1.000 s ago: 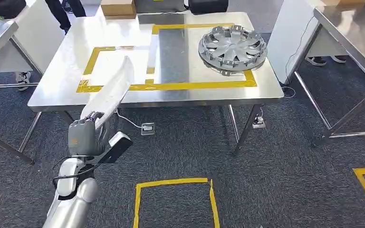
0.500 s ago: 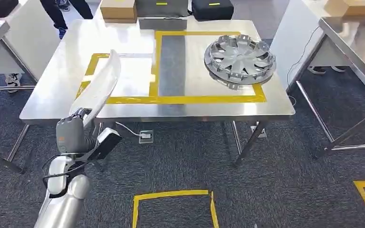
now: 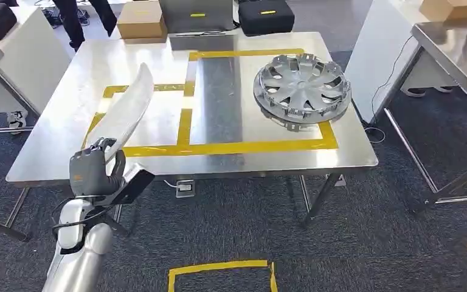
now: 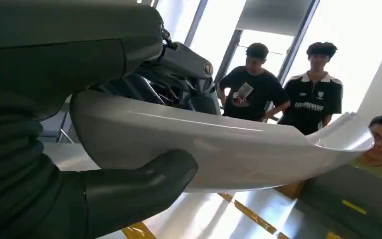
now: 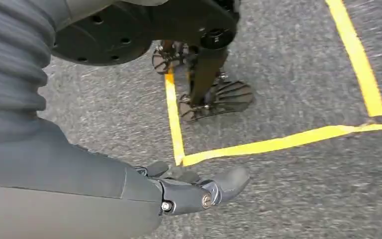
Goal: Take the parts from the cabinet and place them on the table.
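My left hand (image 3: 94, 168) grips the lower end of a long, curved white trim part (image 3: 123, 113), which slants up over the left front of the steel table (image 3: 67, 79). In the left wrist view the thumb (image 4: 139, 184) and fingers clamp the white part (image 4: 229, 149) from both sides. A silver hubcap (image 3: 302, 85) lies on the table's right side across the right edge of the yellow tape rectangle (image 3: 231, 148). My right hand (image 5: 199, 191) hangs over the grey carpet, fingers stretched out and holding nothing.
A cardboard box (image 3: 141, 19), a grey case (image 3: 196, 15) and a black case (image 3: 266, 15) line the table's far edge. Other steel tables (image 3: 456, 42) stand at right and left. Yellow tape (image 3: 219, 267) marks the carpet. Three people (image 4: 278, 94) stand beyond the table.
The camera has moved closer to the table, which now sits lower and larger in view. My left hand still holds the white part, now reaching further over the table's left front.
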`<state>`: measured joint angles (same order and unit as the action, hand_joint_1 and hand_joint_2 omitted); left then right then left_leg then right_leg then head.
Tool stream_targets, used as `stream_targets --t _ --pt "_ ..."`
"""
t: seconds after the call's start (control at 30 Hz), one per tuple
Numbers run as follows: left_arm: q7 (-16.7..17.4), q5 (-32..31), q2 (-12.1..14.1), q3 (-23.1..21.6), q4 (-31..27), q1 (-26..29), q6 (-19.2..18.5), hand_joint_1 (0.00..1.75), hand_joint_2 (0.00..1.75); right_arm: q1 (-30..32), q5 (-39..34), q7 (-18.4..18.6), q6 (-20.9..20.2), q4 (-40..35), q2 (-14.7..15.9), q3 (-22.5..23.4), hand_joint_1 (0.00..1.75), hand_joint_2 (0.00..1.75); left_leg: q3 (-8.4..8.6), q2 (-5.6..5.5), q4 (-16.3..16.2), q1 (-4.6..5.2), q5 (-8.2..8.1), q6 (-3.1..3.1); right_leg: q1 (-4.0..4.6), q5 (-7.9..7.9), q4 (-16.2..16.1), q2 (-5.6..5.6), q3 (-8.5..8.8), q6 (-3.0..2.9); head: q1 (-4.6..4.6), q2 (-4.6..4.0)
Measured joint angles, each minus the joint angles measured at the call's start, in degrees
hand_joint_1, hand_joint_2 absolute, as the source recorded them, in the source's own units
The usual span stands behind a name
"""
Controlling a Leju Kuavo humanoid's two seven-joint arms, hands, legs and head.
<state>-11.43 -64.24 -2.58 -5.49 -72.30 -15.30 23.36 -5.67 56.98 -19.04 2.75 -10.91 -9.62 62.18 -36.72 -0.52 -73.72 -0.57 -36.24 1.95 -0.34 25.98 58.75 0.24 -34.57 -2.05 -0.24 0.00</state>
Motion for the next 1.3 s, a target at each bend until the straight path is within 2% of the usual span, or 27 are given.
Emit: stream_targets --t 0.03,0.07,0.1,0.17,0.2,0.23,0.33,0.4,0.43,0.5,0.53,0.57,0.6,0.63,0.7,0.73,0.83,0.9,0.97,1.03,1.07,1.1,1.13,1.2,1.23,1.27,1.3 --pt "0.0 -0.1 0.0 0.1 0.3 0.0 0.0 1.75 1.75 0.0 0.0 -0.1 0.0 0.0 0.0 0.0 0.00 1.75 -1.84 0.00 -1.7 0.00 -1.77 0.06 0.04 0.43 0.0 0.16 0.41 0.00 -0.13 0.00" --pt "0.0 -0.1 0.0 0.1 0.5 0.0 0.0 1.75 1.75 0.0 0.0 -0.2 0.0 0.0 0.0 0.0 0.00 1.75 -2.76 0.01 -1.5 0.00 -1.87 0.01 0.07 0.88 0.0 0.29 0.97 0.04 -0.13 0.00" --pt "0.0 -0.1 0.0 0.2 0.6 0.0 0.0 1.75 1.75 0.0 0.0 -0.2 0.0 0.0 -0.2 0.0 0.00 1.75 -2.68 0.02 0.7 0.00 0.07 -0.15 0.10 1.38 0.0 0.38 1.67 0.08 -0.13 0.00" --pt "0.1 -0.2 0.0 0.2 0.7 -0.1 0.2 1.75 1.75 -0.1 0.0 -0.3 -0.2 0.0 -0.3 0.0 0.00 1.75 -0.45 0.03 9.7 0.07 8.28 -0.78 0.17 2.42 0.0 0.49 3.14 0.28 -0.18 0.00" --pt "0.1 -0.5 0.0 0.3 0.7 -0.1 0.3 1.75 1.75 -0.1 0.1 -0.3 -0.2 0.0 -0.5 0.0 0.00 1.75 0.19 0.13 13.9 0.19 12.16 -1.23 0.15 2.88 0.0 0.52 3.02 0.43 -0.20 0.00" --pt "0.2 -0.5 0.0 0.4 0.9 -0.2 0.4 1.75 1.75 -0.3 0.2 -0.4 -0.3 0.0 -0.6 0.0 0.00 1.75 -0.21 0.12 14.3 0.58 10.36 -1.28 0.36 3.15 0.5 0.66 3.26 0.82 -0.15 0.00" --pt "0.4 -0.8 0.0 0.6 0.6 0.0 0.5 1.75 1.75 -0.4 -0.1 0.3 -0.8 0.0 -0.7 0.0 0.00 1.75 -0.01 0.10 14.0 0.66 11.44 -2.06 0.28 3.57 0.1 0.73 3.16 1.79 -0.22 0.00" --pt "0.5 -1.1 0.0 0.7 0.0 0.0 0.5 1.75 1.75 -0.5 -0.2 0.6 -0.8 0.0 -0.7 0.1 0.00 1.75 0.77 0.10 15.0 -0.05 11.63 -2.63 0.46 4.62 1.1 0.51 2.97 2.56 -0.11 0.00" --pt "0.5 -1.2 0.0 0.7 -0.1 -0.1 0.5 1.75 1.75 -0.6 -0.2 0.8 -0.8 0.0 -0.8 0.1 0.00 1.75 0.93 0.19 15.1 -0.16 11.51 -2.97 0.36 6.16 3.9 0.40 1.53 2.86 0.31 0.00" --pt "0.5 -1.2 -0.2 0.7 -0.2 0.0 0.5 1.75 1.75 -0.7 -0.2 1.3 -0.9 0.0 -0.8 0.0 0.00 1.75 1.01 0.20 15.0 -0.16 11.22 -3.30 -0.07 9.77 12.9 0.32 -3.49 3.40 0.44 0.00" --pt "0.5 -1.2 -0.2 0.7 -0.1 0.1 0.4 1.75 1.75 -0.6 -0.2 1.3 -1.0 0.0 -0.8 0.0 0.00 1.75 1.03 0.19 15.0 -0.16 11.07 -3.25 -0.20 10.63 16.5 0.26 -5.84 3.59 0.44 0.00" --pt "0.5 -1.2 -0.2 0.7 -0.1 0.2 0.2 1.75 1.75 -0.6 -0.2 1.2 -1.2 0.0 -0.8 0.1 0.00 1.75 1.10 0.16 14.9 -0.19 10.94 -3.24 -0.34 10.00 17.5 0.20 -6.96 3.71 0.50 0.00" --pt "0.4 -1.2 -0.2 0.7 0.1 0.2 0.2 1.75 1.75 -0.5 -0.2 1.3 -1.2 0.0 -0.8 0.1 0.00 1.75 1.24 0.10 14.9 -0.23 10.79 -3.13 -0.50 7.96 15.7 0.13 -6.61 3.79 0.54 0.00" --pt "0.4 -1.2 -0.2 0.7 0.2 0.2 0.1 1.75 1.75 -0.5 -0.2 1.3 -1.1 0.0 -0.8 0.1 0.00 1.75 1.44 0.06 14.8 -0.27 10.60 -2.97 -0.62 5.26 11.9 0.08 -5.13 3.80 0.57 0.00" --pt "0.3 -1.2 -0.2 0.7 0.3 0.2 0.0 1.75 1.75 -0.6 -0.2 1.2 -1.3 0.0 -0.8 0.1 0.00 1.75 1.91 0.01 14.7 -0.36 10.23 -2.48 -0.67 0.34 1.8 -0.06 -0.50 3.56 0.68 0.00" --pt "0.2 -1.2 -0.2 0.7 0.3 0.2 0.0 1.75 1.75 -0.7 -0.3 1.2 -1.5 0.0 -0.8 0.1 0.00 1.75 1.83 -0.03 14.4 0.07 9.97 -2.03 -0.24 1.20 0.1 -0.03 0.11 3.39 0.72 0.00" --pt "0.2 -1.2 -0.2 0.7 0.3 0.2 0.0 1.75 1.75 -0.6 -0.1 1.2 -1.7 0.0 -0.9 0.1 0.00 1.75 2.15 -0.01 15.0 -0.14 10.15 -0.93 0.07 1.13 0.2 0.07 0.03 2.39 0.66 0.00" --pt "0.2 -1.2 -0.1 0.7 0.2 0.2 0.0 1.75 1.75 -0.6 0.0 1.2 -1.9 0.0 -1.1 0.1 0.00 1.75 2.03 0.09 14.8 -0.24 9.77 -0.30 -0.52 0.59 -0.5 0.00 0.69 1.47 0.64 0.00" --pt "0.1 -1.2 -0.1 0.7 0.1 0.1 -0.1 1.75 1.75 -0.7 0.0 1.2 -2.0 0.0 -1.1 0.1 0.00 1.75 0.14 0.18 9.8 -0.23 6.52 -0.09 -0.45 0.70 -0.5 -0.04 0.92 1.02 0.13 0.00" --pt "0.2 -1.2 0.0 0.7 0.2 0.3 -0.4 1.75 1.75 -0.7 0.1 1.7 -1.6 0.0 -1.2 0.1 0.00 1.75 -4.04 0.19 0.6 -0.29 2.61 0.29 -0.29 0.80 -0.5 -0.11 1.04 0.58 0.02 0.00" --pt "0.2 -1.2 0.0 0.7 0.3 0.4 -0.4 1.75 1.75 -0.7 0.2 1.9 -1.2 0.0 -1.2 0.1 0.00 1.75 -5.04 0.20 -1.4 -0.41 2.55 0.58 -0.27 0.82 -0.5 -0.11 1.08 0.55 0.02 0.00" --pt "0.2 -1.2 0.0 0.7 0.4 0.4 -0.6 1.75 1.75 -0.7 0.2 2.1 -0.8 0.0 -1.2 0.1 0.00 1.75 -4.63 0.21 -0.4 -0.57 3.63 0.82 -0.28 0.86 -0.4 -0.09 1.12 0.51 0.00 0.00" --pt "0.2 -1.2 0.0 0.7 0.4 0.4 -0.7 1.75 1.75 -0.7 0.0 2.0 -0.8 0.0 -1.2 0.1 0.00 1.75 -3.12 0.24 2.7 -0.83 5.76 1.09 -0.32 0.94 -0.3 -0.06 1.15 0.50 0.00 0.00" --pt "0.1 -1.4 0.0 0.7 0.3 0.1 -0.9 1.75 1.75 -0.7 -0.2 1.4 -1.0 0.0 -1.3 0.1 0.00 1.75 1.41 0.32 11.7 -1.46 10.09 1.79 -0.46 1.40 0.3 0.05 1.14 0.89 -0.02 0.00" --pt "0.0 -1.6 0.0 0.7 0.6 -0.2 -1.2 1.75 1.75 -0.8 0.0 1.2 -1.2 0.0 -1.3 0.1 0.00 1.75 2.52 0.20 13.8 -1.49 8.85 2.27 -0.07 1.76 0.9 0.14 0.77 1.33 -0.20 0.00" --pt "0.0 -1.8 -0.2 0.7 0.7 -0.4 -1.5 1.75 1.75 -0.9 0.1 1.0 -1.4 0.0 -1.3 0.1 0.00 1.75 2.44 -0.05 14.0 -1.52 9.59 0.32 0.20 1.99 1.4 0.20 0.47 1.59 -0.16 0.00" --pt "-0.1 -2.0 -0.2 0.7 1.0 -0.6 -1.9 1.75 1.75 -1.0 0.2 1.0 -1.5 0.0 -1.3 0.1 0.00 1.75 2.35 -0.03 14.0 -1.39 9.28 0.48 0.26 1.86 1.3 0.24 0.37 1.67 0.24 0.00"
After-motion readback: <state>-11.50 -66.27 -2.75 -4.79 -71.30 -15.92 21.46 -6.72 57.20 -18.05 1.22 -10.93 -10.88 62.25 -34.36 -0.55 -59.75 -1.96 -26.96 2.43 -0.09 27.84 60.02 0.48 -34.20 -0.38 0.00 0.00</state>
